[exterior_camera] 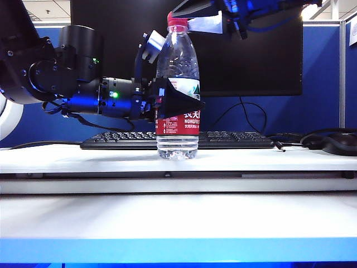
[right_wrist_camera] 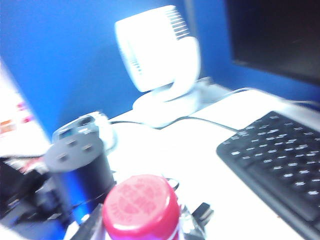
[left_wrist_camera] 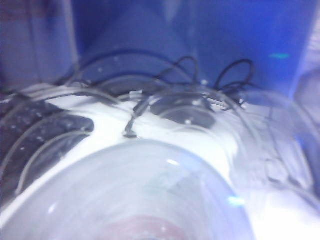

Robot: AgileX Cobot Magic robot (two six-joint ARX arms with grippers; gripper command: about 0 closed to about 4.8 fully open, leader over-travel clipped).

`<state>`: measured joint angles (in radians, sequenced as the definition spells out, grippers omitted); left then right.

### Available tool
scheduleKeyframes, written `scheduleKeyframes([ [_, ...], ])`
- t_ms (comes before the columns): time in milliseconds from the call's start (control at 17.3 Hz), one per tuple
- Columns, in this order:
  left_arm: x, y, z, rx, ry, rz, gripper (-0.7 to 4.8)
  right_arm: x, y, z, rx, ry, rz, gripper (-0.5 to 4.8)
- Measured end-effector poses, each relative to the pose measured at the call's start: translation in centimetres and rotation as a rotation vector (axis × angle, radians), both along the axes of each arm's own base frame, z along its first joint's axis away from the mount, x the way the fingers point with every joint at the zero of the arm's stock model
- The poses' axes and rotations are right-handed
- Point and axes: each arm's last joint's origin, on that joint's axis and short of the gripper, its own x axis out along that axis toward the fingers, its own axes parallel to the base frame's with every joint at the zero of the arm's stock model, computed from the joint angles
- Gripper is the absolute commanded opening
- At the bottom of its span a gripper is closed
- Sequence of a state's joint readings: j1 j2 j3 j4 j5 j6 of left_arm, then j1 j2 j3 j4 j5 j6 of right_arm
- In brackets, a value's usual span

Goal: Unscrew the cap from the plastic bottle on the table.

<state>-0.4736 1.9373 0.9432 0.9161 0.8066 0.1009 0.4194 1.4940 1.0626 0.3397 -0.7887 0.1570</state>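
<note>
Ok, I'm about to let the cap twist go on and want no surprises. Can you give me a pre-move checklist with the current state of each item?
1. Plastic bottle upright on the table: ok.
2. Left gripper closed around the bottle's middle: ok.
3. Cap on the neck: ok.
4. Right gripper at cap height, above the bottle: ok.
5. Right gripper's fingers actually clamping the cap: cannot tell.
6. Keyboard clear behind the bottle: ok.

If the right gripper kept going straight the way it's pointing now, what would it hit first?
It already sits at the small red plastic screw cap atop the clear plastic water bottle. The right gripper reaches in sideways from above right, so the cap comes first; contact looks likely.
</note>
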Motion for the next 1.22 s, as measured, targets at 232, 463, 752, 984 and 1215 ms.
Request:
scheduleKeyframes([
  [232,0.2,0.0,0.1,0.002,0.005,0.024,2.35,0.0,-1.1,-0.1,0.018,0.045,0.154,1.34],
  [463,0.0,-0.2,0.1,0.002,0.006,0.017,2.35,0.2,-1.4,-0.1,0.018,0.046,0.141,1.59],
  [752,0.1,-0.1,0.0,0.003,0.009,0.020,2.35,0.6,-2.3,-0.4,0.005,0.077,0.077,1.60],
  [984,0.1,-0.1,0.1,0.004,0.005,0.029,2.35,0.3,-4.1,-0.1,-0.024,0.133,0.000,2.37],
  [1215,0.1,-0.1,0.1,0.005,0.003,0.044,2.35,-2.0,-4.7,2.5,-0.075,0.060,-0.256,3.38],
])
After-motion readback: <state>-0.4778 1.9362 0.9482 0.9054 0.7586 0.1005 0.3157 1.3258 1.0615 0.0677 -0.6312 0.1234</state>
